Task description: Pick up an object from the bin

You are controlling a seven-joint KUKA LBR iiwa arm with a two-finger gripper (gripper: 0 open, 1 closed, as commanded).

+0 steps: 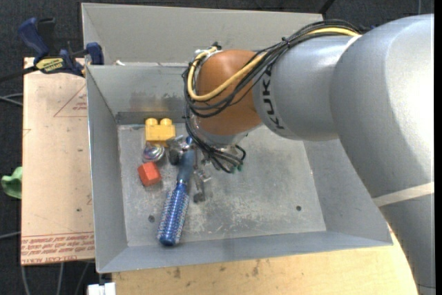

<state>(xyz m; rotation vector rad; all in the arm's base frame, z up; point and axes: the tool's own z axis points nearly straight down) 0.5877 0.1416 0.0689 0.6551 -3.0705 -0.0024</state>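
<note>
**Gripper low in the bin, at the handle of a blue hairbrush**

The grey metal bin [103, 148] holds four loose things, all in its left half. A blue hairbrush [174, 214] lies tilted, its bristled head towards the near wall and its handle running up under the robot's wrist. Left of the handle sits an orange-red block [148, 174]; above that is a small round metallic piece [155, 153], too small to make out, and a yellow studded brick [159, 129] near the far wall.

The gripper [195, 173] hangs just beside the top of the brush handle — whether it touches it cannot be told. The orange wrist cover [224, 93] and its cables hide much of the gripper, so whether it is spread or pressed together cannot be told either.

The arm [331, 86] bears the letters "KUKA" — partly covered by a cable.
</note>
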